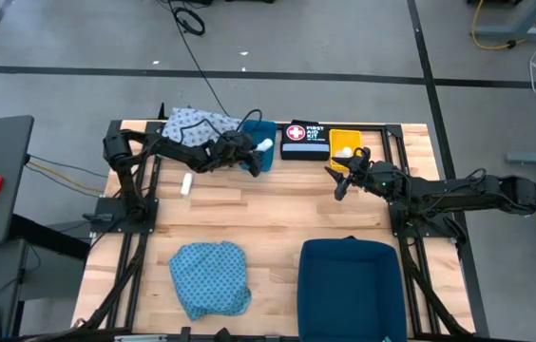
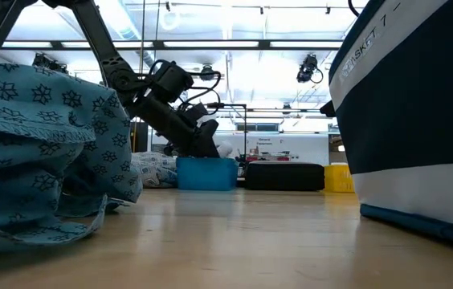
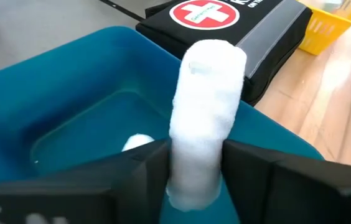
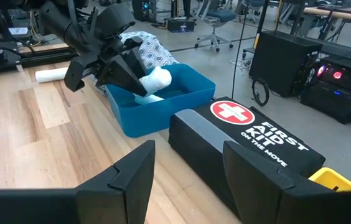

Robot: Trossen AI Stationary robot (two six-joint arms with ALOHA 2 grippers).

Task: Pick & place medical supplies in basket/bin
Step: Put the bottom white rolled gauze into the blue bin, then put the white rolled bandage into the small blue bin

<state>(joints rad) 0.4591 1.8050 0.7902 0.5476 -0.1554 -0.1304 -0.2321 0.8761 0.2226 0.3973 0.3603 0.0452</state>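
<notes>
We see the left gripper [image 3: 194, 168] over the small blue bin [image 3: 57, 81], its jaws either side of a white roll [image 3: 203, 106]; whether they grip it we cannot tell. Another white piece [image 3: 137, 142] lies inside the bin. Right gripper [image 1: 342, 180] hangs with jaws apart and bare, near the yellow basket [image 1: 344, 142]. A spare roll [image 1: 185, 183] lies on the table [image 1: 277, 204].

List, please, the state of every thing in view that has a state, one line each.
left gripper: over the blue bin, white roll between its fingers
white roll: upright, above the bin
blue bin: open, something white inside
right gripper: open, empty
second roll: lying on the table
teal cloth: crumpled
</notes>
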